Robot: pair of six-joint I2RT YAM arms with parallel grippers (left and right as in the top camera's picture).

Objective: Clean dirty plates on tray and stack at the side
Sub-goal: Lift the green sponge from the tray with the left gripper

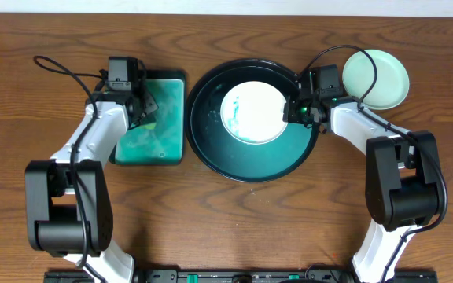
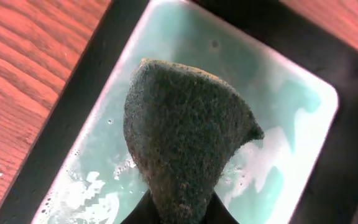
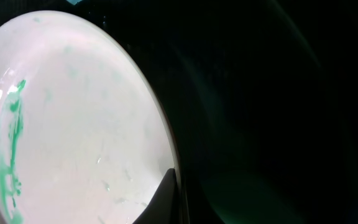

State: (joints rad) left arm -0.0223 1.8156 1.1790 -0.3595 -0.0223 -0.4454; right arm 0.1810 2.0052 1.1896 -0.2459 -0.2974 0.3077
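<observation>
L claw (image 1: 143, 110) grips sponge (image 2: 185, 130) over rect. tray (image 1: 163, 137); R claw (image 1: 296, 111) clamps white plate (image 1: 252, 112) rim in round tray (image 1: 219, 157). Scrub step: next, I release sponge over rect. tray.

White plate (image 1: 252, 112) bore teal smears; round tray (image 1: 278, 157) was black-rimmed, glossy teal inside; second plate (image 1: 376, 79) pale mint-green; sponge (image 2: 185, 137) dark grey-green; rectangular tray (image 1: 163, 134) teal; worktop (image 1: 14, 94) dark brown wood-grain.
</observation>
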